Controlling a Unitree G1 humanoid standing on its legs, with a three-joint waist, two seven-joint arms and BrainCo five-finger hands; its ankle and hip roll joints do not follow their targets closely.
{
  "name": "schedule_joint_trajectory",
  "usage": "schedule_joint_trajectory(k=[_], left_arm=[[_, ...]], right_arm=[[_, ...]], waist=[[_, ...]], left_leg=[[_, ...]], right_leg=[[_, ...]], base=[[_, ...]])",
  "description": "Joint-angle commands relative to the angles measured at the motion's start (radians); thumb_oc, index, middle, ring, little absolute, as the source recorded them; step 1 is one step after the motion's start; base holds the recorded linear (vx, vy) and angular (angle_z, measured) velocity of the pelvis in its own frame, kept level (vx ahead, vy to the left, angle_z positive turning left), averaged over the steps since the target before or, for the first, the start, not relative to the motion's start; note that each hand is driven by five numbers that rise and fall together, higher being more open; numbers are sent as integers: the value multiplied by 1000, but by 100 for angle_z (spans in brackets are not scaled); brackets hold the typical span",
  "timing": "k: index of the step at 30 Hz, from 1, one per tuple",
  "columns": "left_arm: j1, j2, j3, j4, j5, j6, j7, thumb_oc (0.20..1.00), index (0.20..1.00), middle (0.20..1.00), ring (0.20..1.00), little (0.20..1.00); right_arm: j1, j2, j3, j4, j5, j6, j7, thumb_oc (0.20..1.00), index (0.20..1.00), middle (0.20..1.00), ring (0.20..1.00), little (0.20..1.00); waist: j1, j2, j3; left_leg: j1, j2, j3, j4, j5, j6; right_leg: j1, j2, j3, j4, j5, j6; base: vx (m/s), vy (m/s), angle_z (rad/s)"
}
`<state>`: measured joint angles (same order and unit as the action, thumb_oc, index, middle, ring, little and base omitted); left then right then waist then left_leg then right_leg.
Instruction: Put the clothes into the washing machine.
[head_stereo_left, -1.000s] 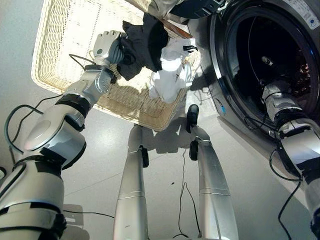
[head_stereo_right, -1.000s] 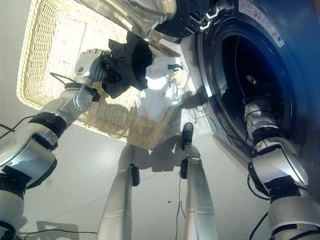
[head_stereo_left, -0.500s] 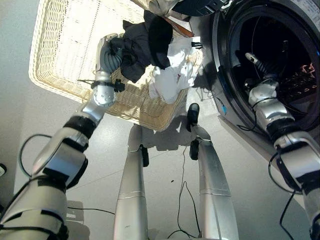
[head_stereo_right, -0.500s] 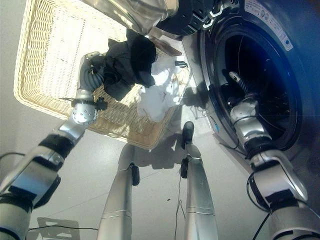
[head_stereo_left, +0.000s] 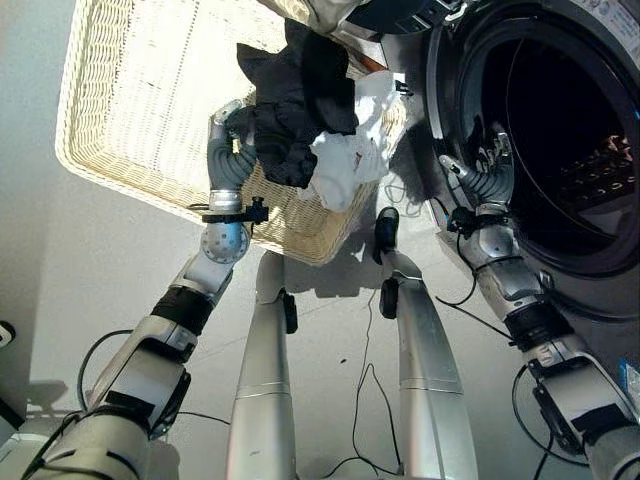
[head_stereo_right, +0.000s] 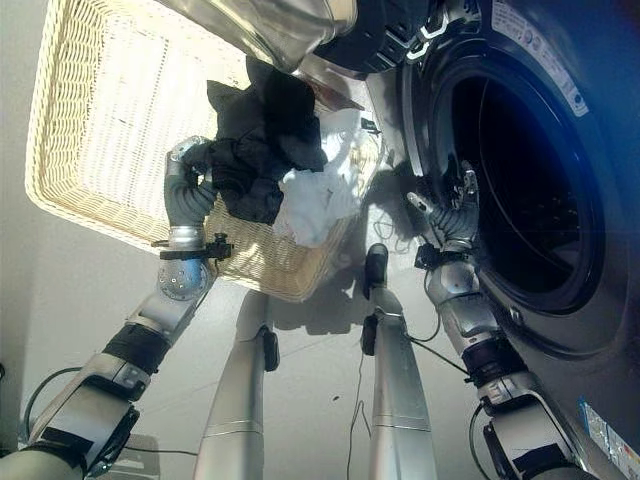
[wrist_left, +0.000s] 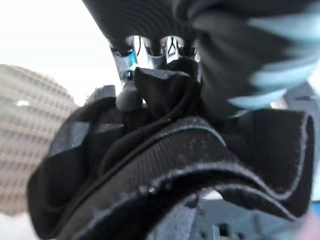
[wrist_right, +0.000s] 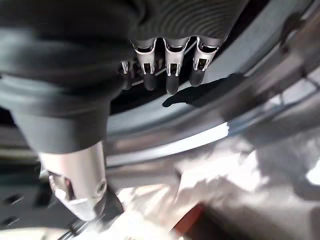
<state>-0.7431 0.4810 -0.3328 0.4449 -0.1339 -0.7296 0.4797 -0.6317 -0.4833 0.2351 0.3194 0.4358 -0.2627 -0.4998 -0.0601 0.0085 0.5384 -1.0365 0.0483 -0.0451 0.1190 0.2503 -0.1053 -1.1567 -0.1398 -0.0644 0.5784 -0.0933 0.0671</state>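
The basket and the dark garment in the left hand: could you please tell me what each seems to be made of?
The basket looks like pale woven wicker or rattan with a matt finish: regular rows of weave show along its rim and wall. The dark garment, gripped by the left hand, seems a soft black fabric, possibly knit: it bunches in limp folds, and the left wrist view shows a fine ribbed texture.

Floor (head_stereo_left: 90, 290): pale grey, smooth.
On floor: wicker laundry basket (head_stereo_left: 130, 110); front-loading washing machine (head_stereo_left: 590, 290) beside it.
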Motion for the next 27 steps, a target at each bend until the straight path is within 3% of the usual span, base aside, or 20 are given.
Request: schedule_joint_trajectory(k=[1,7,10,12,20,27], left_arm=[[6,-42,35,-164,-14,-119,-96,200,200,200,200,200],[48,-61,46,-276,-25,-118,-191,200,200,200,200,200],[68,-58,42,-345,-13,-107,-251,200,200,200,200,200],[70,-52,37,-368,-6,-101,-269,200,200,200,200,200],[74,-36,29,-444,20,-95,-279,200,200,200,200,200],[66,-24,13,-460,81,-58,-245,200,200,200,200,200]], right_arm=[[74,13,-43,-142,15,-65,81,1000,1000,1000,1000,1000],[109,33,-23,-242,83,-29,283,1000,1000,1000,1000,1000],[127,42,0,-299,242,16,458,1000,1000,1000,1000,1000],[128,38,11,-315,293,34,513,1000,1000,1000,1000,1000],[113,34,57,-382,522,147,673,1000,1000,1000,1000,1000],[94,36,69,-406,614,162,746,1000,1000,1000,1000,1000]], waist=[[33,-14,-18],[40,-11,-18],[45,-12,-18],[47,-12,-18],[63,-6,-18],[72,-2,-18]], left_leg=[[39,-83,19,119,-159,31],[44,-89,14,116,-151,35],[49,-91,9,114,-145,36],[51,-93,8,114,-143,36],[54,-101,-2,118,-136,38],[49,-106,-10,123,-132,39]], right_leg=[[97,92,-42,-243,192,67],[101,88,-47,-240,194,66],[105,82,-54,-240,197,67],[109,80,-56,-242,198,67],[115,72,-68,-244,197,64],[114,66,-75,-239,198,65]], base=[[-6,-11,5],[-2,-11,3],[0,0,0],[0,0,0],[0,0,0],[5,-16,6]])
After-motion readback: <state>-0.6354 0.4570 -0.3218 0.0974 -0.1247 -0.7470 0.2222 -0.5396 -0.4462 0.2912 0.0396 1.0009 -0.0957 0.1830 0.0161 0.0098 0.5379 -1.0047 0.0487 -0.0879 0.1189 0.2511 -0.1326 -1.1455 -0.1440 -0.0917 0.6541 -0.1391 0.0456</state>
